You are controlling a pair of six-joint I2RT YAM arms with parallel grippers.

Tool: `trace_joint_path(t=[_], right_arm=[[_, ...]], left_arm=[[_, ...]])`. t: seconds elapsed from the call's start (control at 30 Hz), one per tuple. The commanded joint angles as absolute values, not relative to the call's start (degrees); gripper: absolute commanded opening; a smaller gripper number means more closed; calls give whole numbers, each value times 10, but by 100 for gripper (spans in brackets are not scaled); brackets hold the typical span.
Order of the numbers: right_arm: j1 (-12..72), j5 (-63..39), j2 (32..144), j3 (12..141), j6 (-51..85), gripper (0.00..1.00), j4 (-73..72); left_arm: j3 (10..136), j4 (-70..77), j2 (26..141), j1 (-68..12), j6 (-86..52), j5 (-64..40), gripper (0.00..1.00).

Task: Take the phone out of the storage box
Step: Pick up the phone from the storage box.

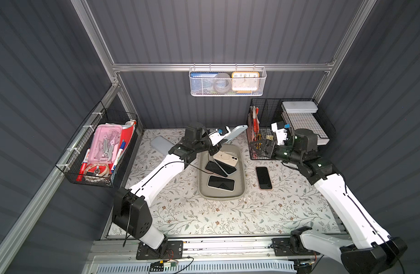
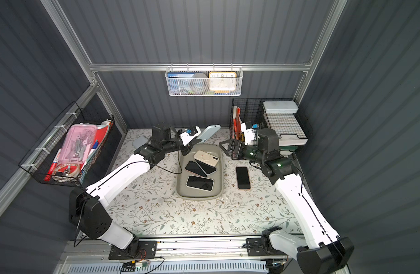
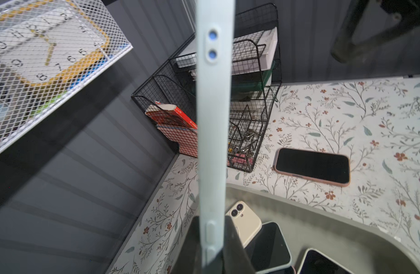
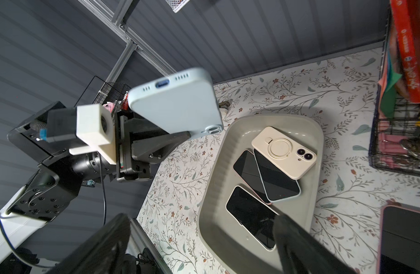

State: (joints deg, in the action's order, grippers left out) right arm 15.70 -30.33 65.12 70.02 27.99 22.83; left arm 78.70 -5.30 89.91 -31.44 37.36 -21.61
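Left hand (image 1: 222, 142) shut tight on blue phone (image 1: 237, 133), holds it up in air over far end of storage box (image 1: 201, 180). Blue phone tilted, out of box. Right hand (image 1: 257, 146) wide open, holds nothing, near black wire basket (image 1: 270, 106). Box sits on desk (image 1: 204, 218). Black phone (image 1: 263, 178) lies on desk beside box.

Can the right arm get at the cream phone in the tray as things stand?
Probably yes. The right tool is open and empty beside the storage box, and the cream phone lies on top, uncovered. The left tool holds a pale blue phone near the far rim.
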Motion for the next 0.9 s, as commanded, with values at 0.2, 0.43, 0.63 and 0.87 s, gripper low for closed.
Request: trace_joint_path(t=[0.2, 0.43, 0.63, 0.87], right_arm=[[158, -291, 615, 703, 282, 99, 257], [163, -302, 657, 738, 288, 99, 290], [184, -296, 720, 796, 248, 99, 317], [204, -296, 777, 855, 207, 99, 364]], left_arm=[[798, -39, 873, -316, 486, -168, 0], [781, -17, 865, -316, 582, -146, 0], [763, 11, 850, -316, 695, -177, 0], [794, -8, 863, -316, 756, -186, 0]])
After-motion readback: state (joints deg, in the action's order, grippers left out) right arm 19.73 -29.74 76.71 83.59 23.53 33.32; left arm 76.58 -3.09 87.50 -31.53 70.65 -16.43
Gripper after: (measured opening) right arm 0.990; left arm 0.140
